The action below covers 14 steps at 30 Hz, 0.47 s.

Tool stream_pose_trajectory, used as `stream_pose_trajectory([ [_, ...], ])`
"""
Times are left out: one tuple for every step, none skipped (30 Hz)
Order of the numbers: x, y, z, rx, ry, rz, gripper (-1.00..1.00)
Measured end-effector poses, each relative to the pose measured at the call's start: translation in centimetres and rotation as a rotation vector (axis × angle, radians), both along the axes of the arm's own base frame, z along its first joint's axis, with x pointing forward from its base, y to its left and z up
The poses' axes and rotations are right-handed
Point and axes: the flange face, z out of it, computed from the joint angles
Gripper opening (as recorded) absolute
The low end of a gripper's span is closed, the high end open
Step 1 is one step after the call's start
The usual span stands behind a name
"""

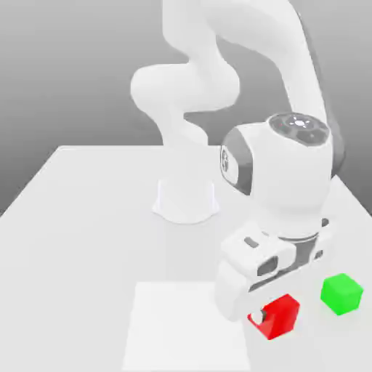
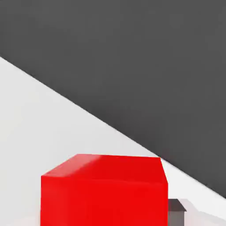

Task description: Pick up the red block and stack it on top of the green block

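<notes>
The red block point(image 1: 282, 314) is held above the white table point(image 1: 87, 218) toward the front right in the exterior view. My gripper point(image 1: 272, 318) is down around it, and one dark fingertip point(image 1: 258, 317) presses against the side facing the exterior view's left. The far finger is hidden behind the cube. In the hand view the red block point(image 2: 103, 194) looms close, with a grey fingertip point(image 2: 176, 211) tight against its side. The jaws are shut on the block, which is clear of the table. The green block point(image 1: 341, 293) sits alone a short way to the exterior view's right of the red one.
The arm's round white base point(image 1: 185, 200) stands at the table's middle back, and the bulky wrist point(image 1: 280, 182) hangs over the red block. A paler square patch point(image 1: 185, 327) marks the table front. In the hand view the table edge point(image 2: 110, 126) meets dark floor.
</notes>
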Motion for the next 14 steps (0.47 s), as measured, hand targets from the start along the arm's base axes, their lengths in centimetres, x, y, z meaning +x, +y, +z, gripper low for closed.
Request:
stream_pose_trajectory([
  [-1.3,1.9,0.3,0.000,0.000,0.063,-1.00],
  [-2.7,3.8,0.7,0.000,0.000,0.127,-1.00],
  [-4.2,5.6,1.0,0.000,-0.001,0.193,-1.00],
  [-5.9,7.5,1.3,-0.001,-0.001,0.263,-1.00],
  [-8.0,9.6,1.7,-0.003,-0.003,0.341,-1.00],
  [-8.8,10.4,1.3,-0.004,-0.003,0.376,-1.00],
  [-9.1,10.6,0.5,-0.005,-0.004,0.387,-1.00],
  [-9.2,10.6,-0.6,-0.006,-0.004,0.392,-1.00],
  [-9.2,10.7,-1.7,-0.006,-0.004,0.395,-1.00],
  [-9.3,10.7,-3.0,-0.006,-0.005,0.396,-1.00],
  [-9.3,10.7,-4.0,-0.006,-0.004,0.397,1.00],
  [-9.3,10.7,-4.0,-0.006,-0.004,0.397,1.00],
  [-9.3,10.7,-4.0,-0.006,-0.004,0.397,1.00],
  [-9.3,10.7,-4.0,-0.006,-0.004,0.397,1.00],
])
